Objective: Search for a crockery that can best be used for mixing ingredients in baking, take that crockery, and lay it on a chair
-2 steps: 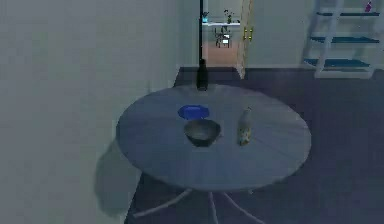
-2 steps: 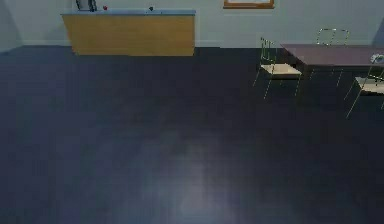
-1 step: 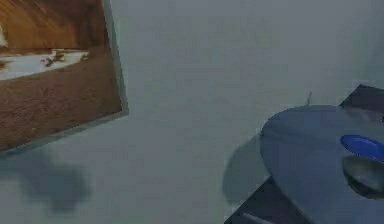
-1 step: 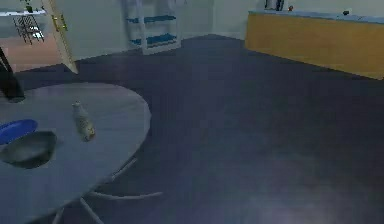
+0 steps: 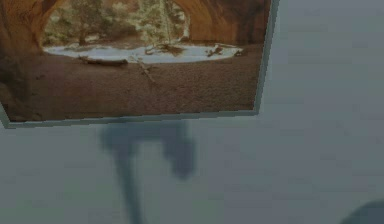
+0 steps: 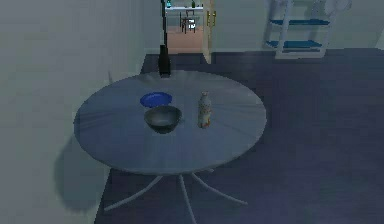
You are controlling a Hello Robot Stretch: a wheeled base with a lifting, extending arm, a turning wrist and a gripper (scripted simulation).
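**Arm side view, nearest first**

1. Thin pale splayed legs [image 6: 160,192] under the round grey-blue bench [image 6: 232,138]. The bench stood on a dark blue-violet floor [image 6: 325,140], near a plain pale side wall [image 6: 50,50] at the view's left.
2. Dark grey round bowl [image 6: 163,120], deep and glossy, upright on the bench near its middle, a little toward the view's left. This was the item that fitted the task's mixing crockery.
3. Small pale upright bottle [image 6: 205,110] on the bench, just beside the bowl at its right and apart from it.
4. Flat bright blue round plate [image 6: 154,99], lying on the bench just behind the bowl. Whether the two touched could not be told.
5. Tall dark bottle [image 6: 163,60], upright at the bench's far edge, apart from the plate.
6. Doorway [image 6: 186,22] beyond the bench, with a warm orange-toned floor past it. The items inside were too small to identify.
7. White shelving unit with blue shelves [image 6: 298,28] at the view's upper right, well apart from the bench.

**Forward view**

8. Framed landscape picture [image 5: 135,60] showing a brown rock arch over pale ground, hung on a grey facing wall [image 5: 300,150] at the view's upper left.
9. Dark rounded shape [image 5: 366,213] at the lower right corner, unidentified.

**End effector:** its state could not be told.
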